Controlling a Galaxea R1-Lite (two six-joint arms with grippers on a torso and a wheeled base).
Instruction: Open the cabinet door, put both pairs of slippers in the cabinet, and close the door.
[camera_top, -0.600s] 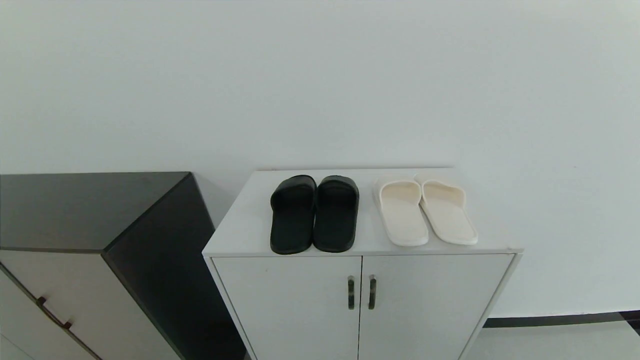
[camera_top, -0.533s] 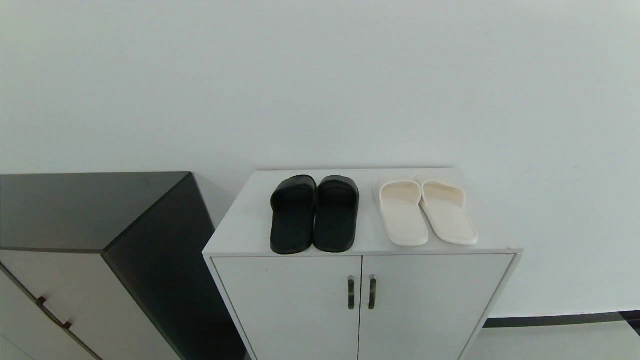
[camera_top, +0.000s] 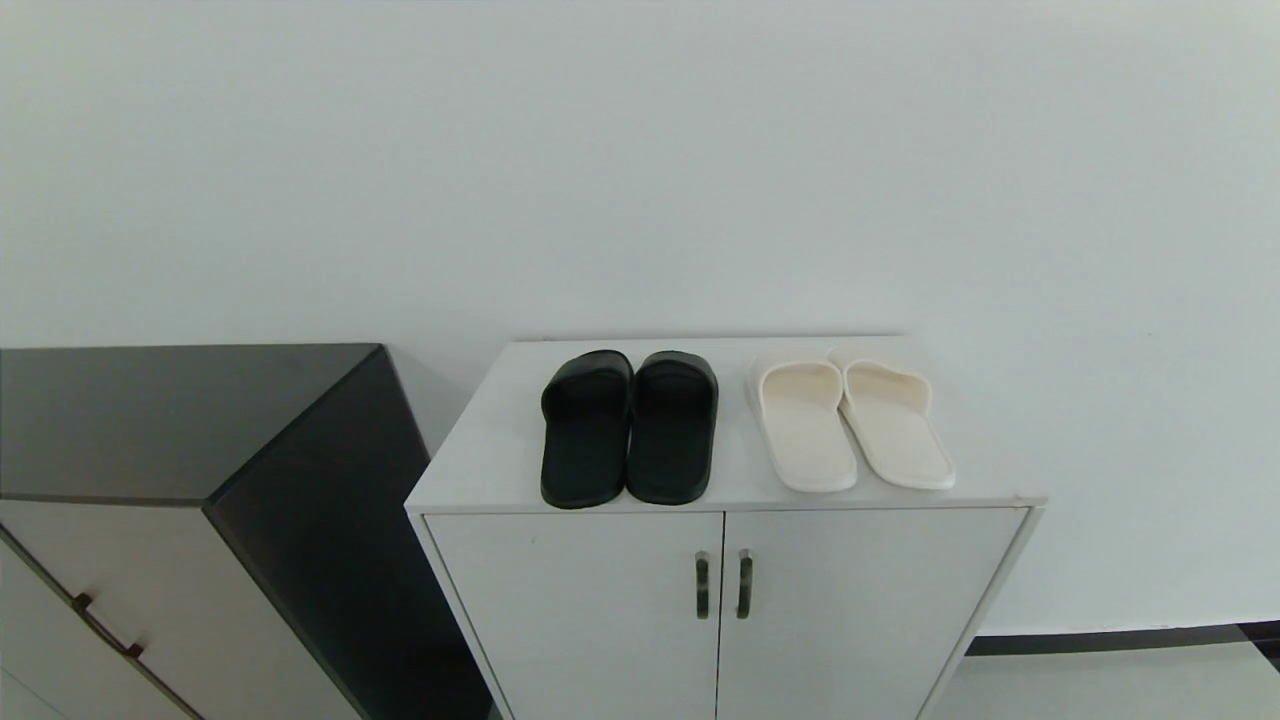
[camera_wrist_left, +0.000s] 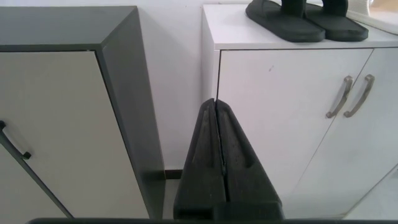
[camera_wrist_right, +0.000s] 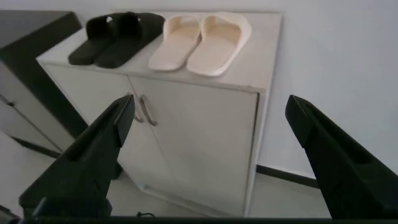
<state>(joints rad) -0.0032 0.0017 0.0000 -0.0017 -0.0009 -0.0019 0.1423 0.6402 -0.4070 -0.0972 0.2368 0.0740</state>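
A white two-door cabinet stands against the wall with both doors closed and two dark handles at the centre seam. On its top sit a pair of black slippers and, to their right, a pair of cream slippers. My left gripper is shut with nothing in it, low and in front of the cabinet's left door. My right gripper is open wide, held off in front of the cabinet's right door, below the cream slippers.
A dark-topped cabinet with pale drawer fronts stands close to the left of the white one, with a narrow gap between them. A plain white wall runs behind. Pale floor lies open to the right.
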